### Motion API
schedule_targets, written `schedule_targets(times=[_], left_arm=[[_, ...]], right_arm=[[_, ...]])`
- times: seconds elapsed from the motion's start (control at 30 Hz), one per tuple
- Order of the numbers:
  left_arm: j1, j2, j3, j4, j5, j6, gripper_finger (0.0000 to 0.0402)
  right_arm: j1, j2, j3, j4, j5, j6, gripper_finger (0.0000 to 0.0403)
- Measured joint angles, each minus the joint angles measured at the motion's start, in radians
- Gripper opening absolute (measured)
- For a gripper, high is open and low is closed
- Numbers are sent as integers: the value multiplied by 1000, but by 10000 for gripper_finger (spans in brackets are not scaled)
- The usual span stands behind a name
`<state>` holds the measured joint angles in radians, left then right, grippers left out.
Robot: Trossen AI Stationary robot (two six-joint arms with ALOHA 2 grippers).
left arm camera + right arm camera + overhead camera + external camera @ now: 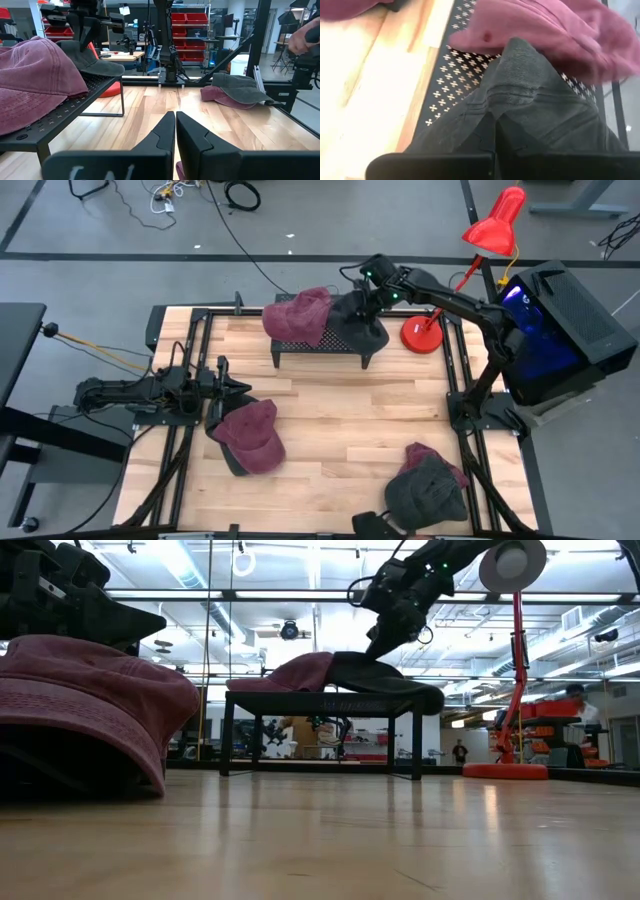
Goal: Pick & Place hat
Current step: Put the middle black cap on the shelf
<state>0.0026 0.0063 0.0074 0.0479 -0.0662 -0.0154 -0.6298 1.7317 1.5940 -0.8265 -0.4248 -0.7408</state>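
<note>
A black perforated rack (320,348) stands at the table's far middle. A maroon hat (298,315) lies on its left part and a dark grey hat (356,328) on its right part, the grey hat's edge drooping over the rack's right end (430,698). My right gripper (383,643) comes down from the far right and is shut on the grey hat. My left gripper (238,387) waits shut and level at the table's left. A second maroon hat (250,437) lies on the table just near of it. Another grey hat (428,488) rests on a maroon one at the near right. My right gripper pinches a raised fold of the grey hat's cloth (496,107) between its two fingers, at the hat's far side. The fingers slant down from the far right. The rest of the hat (395,690) lies on the rack, next to the maroon hat.
A red desk lamp stands with its base (423,335) right of the rack, its head (495,225) beyond the far edge. Bare wood lies between the rack and the near hats. A black frame (190,360) borders the table's left and right sides.
</note>
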Motion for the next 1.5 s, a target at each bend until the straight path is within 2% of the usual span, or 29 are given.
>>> schedule_targets(times=[0.23, 0.53, 0.9, 1.07, 1.17, 1.5], left_arm=[[0, 0, 0, 0, 0, 0, 21], [0, 0, 0, 0, 0, 0, 21], [0, 0, 0, 0, 0, 0, 21], [0, 0, 0, 0, 0, 0, 21], [0, 0, 0, 0, 0, 0, 21], [0, 0, 0, 0, 0, 0, 21]], right_arm=[[7, 0, 0, 1, -14, -148, 0], [5, 0, 0, -9, 44, -183, 0], [5, -48, 0, -116, 10, -378, 0], [6, -82, 2, -149, -59, -495, 0], [7, -84, 1, -160, -89, -565, 0], [9, -84, 2, -124, -89, -796, 0]])
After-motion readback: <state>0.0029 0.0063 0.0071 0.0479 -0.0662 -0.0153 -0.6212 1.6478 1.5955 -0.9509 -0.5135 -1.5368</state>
